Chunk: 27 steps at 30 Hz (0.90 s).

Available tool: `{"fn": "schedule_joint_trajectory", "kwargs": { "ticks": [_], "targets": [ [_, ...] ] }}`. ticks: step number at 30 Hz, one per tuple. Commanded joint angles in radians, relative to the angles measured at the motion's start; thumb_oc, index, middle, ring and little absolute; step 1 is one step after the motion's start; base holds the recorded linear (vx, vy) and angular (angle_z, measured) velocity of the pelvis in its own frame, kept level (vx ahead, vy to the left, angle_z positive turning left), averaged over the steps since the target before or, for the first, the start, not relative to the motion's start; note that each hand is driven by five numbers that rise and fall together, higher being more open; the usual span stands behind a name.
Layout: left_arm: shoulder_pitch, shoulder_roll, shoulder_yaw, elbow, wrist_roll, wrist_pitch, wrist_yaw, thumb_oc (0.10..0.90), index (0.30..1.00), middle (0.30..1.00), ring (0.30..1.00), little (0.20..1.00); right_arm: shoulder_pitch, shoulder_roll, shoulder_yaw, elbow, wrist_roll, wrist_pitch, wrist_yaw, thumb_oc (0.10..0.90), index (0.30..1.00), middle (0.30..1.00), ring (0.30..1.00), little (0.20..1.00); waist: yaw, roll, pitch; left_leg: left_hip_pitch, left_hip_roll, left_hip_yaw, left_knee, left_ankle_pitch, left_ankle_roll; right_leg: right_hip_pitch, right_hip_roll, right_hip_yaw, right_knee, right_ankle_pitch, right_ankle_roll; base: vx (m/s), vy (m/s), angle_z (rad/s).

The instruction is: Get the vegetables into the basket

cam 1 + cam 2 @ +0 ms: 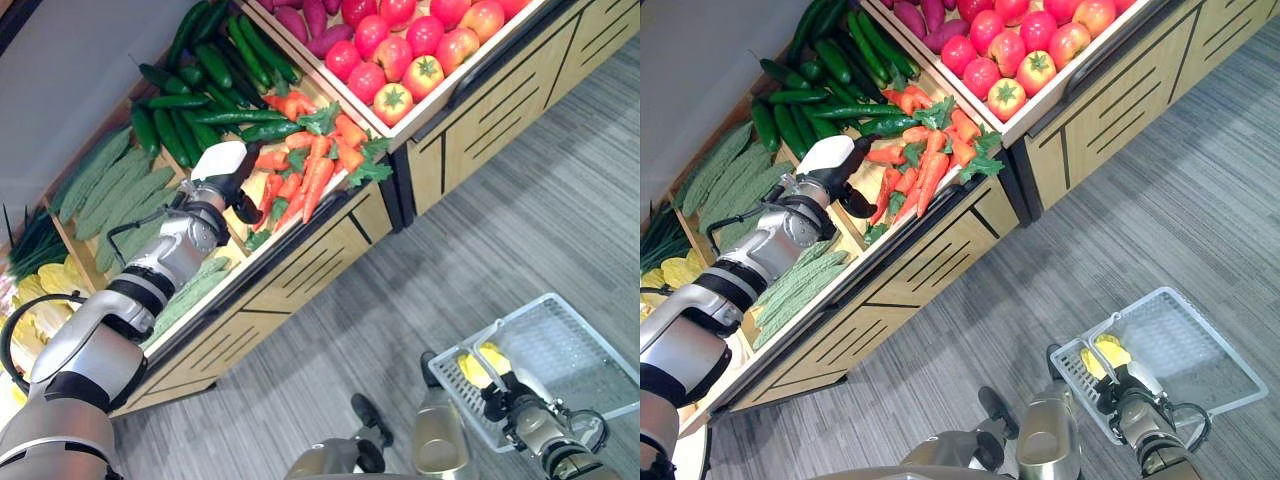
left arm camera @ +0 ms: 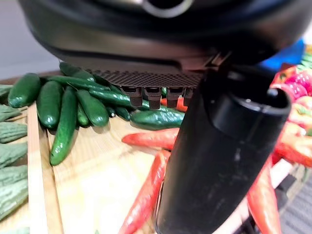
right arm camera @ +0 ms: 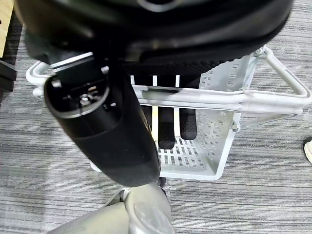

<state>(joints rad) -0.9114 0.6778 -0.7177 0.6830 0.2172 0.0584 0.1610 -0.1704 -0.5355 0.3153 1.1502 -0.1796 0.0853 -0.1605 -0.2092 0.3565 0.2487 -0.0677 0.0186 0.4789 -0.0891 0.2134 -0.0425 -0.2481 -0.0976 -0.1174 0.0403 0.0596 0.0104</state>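
The left hand (image 1: 225,170) hung just above the orange carrots (image 1: 300,185), its fingers straight. The right hand (image 1: 510,398) was curled round the white plastic basket's handle (image 3: 204,95).

Light wooden display stand (image 1: 330,240) with dark-lined cabinet fronts runs beneath and beyond the fingers of the left hand (image 1: 228,170), a slim wooden divider (image 2: 36,161) near them. Grey striped carpet (image 1: 520,230) spreads below the fingers of the right hand (image 3: 165,126), with a pale shoe tip (image 3: 307,148) well apart from them.
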Motion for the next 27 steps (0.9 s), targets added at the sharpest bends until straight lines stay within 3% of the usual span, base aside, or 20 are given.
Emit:
{"fn": "schedule_joint_trajectory", "kwargs": {
  "ticks": [1, 27],
  "targets": [
    [-0.08, 0.043, 0.11, 0.081, 0.028, 0.017, 0.045, 0.9, 1.0, 1.0, 1.0, 1.0, 0.07, 0.031, 0.013, 0.031, 0.016, 0.003, 0.007, 0.4, 0.3, 0.3, 0.3, 0.3, -0.005, 0.016, -0.029, -0.02, 0.051, -0.009, 0.002, -0.125, -0.08, 0.056, 0.016, 0.032, -0.128, -0.049, 0.068, -0.02, -0.049, -0.06],
    [-0.192, -0.105, 0.058, 0.37, 0.128, 0.081, -0.005, 0.9, 1.0, 1.0, 1.0, 1.0, 0.045, 0.017, 0.042, 0.045, 0.044, 0.002, 0.003, 0.4, 0.3, 0.3, 0.3, 0.3, -0.015, 0.056, -0.038, -0.053, 0.055, 0.013, 0.002, -0.109, -0.086, 0.004, 0.021, 0.063, -0.128, -0.031, 0.063, -0.01, -0.029, -0.05]
  ]
}}
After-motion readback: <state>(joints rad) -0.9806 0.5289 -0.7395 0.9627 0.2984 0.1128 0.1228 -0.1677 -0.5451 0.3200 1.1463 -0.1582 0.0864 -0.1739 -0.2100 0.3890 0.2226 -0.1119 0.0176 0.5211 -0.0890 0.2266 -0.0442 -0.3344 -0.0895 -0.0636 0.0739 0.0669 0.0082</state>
